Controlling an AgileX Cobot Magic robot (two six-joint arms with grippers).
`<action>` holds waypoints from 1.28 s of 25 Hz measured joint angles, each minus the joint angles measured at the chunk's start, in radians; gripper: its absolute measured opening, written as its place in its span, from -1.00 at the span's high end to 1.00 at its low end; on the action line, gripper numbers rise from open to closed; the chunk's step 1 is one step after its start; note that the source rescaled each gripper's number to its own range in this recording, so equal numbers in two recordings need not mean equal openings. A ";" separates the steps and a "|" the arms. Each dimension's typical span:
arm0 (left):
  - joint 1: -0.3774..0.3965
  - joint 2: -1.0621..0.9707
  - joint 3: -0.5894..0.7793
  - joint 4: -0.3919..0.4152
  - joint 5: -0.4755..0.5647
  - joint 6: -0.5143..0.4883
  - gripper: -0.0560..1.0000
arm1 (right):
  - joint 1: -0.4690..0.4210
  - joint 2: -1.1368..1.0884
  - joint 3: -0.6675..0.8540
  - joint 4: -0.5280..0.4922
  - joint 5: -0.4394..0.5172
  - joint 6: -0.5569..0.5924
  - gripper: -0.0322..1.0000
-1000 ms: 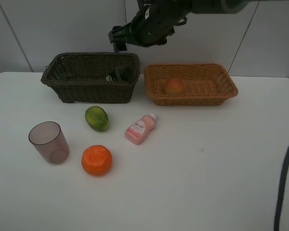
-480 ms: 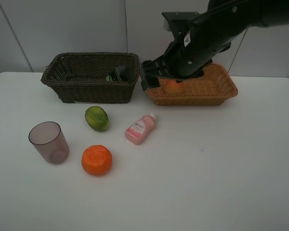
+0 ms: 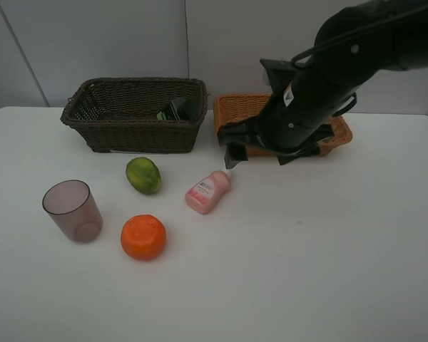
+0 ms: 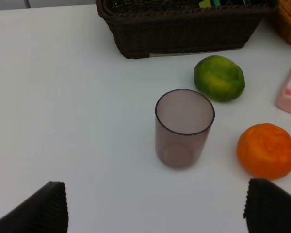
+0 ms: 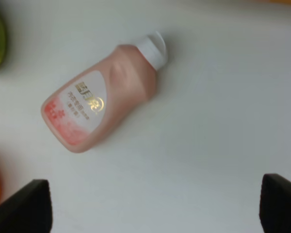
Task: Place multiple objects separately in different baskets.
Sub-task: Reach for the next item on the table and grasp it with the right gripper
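The pink bottle (image 3: 207,191) lies on its side on the white table and fills the right wrist view (image 5: 102,104). My right gripper (image 3: 237,151) hangs open just above and behind its cap, empty (image 5: 153,204). The green fruit (image 3: 143,174), orange (image 3: 143,236) and mauve cup (image 3: 73,210) stand to the left. The dark green bottle (image 3: 177,109) lies in the dark brown basket (image 3: 135,114). My right arm covers most of the tan basket (image 3: 235,107), and the peach-like fruit is hidden. My left gripper (image 4: 160,208) is open and empty, short of the cup (image 4: 183,127).
Both baskets stand side by side at the back of the table (image 3: 307,271). The left wrist view also shows the green fruit (image 4: 219,77), the orange (image 4: 266,150) and the dark basket's wall (image 4: 184,39).
My right arm has swung from above the dark basket, across the tan basket, down towards the pink bottle. It now hides the peach-like fruit. The objects have not moved.
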 joint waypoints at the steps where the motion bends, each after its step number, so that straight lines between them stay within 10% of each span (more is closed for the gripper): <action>1: 0.000 0.000 0.000 0.000 0.000 0.000 -0.88 | 0.000 0.022 -0.012 0.001 0.016 0.047 -0.77; 11: 0.000 0.000 0.000 0.000 0.000 0.000 -0.88 | 0.034 0.322 -0.389 -0.065 0.288 0.364 -0.77; 32: 0.000 0.000 0.000 0.000 0.000 0.000 -0.88 | 0.093 0.498 -0.506 -0.060 0.232 0.721 -0.77</action>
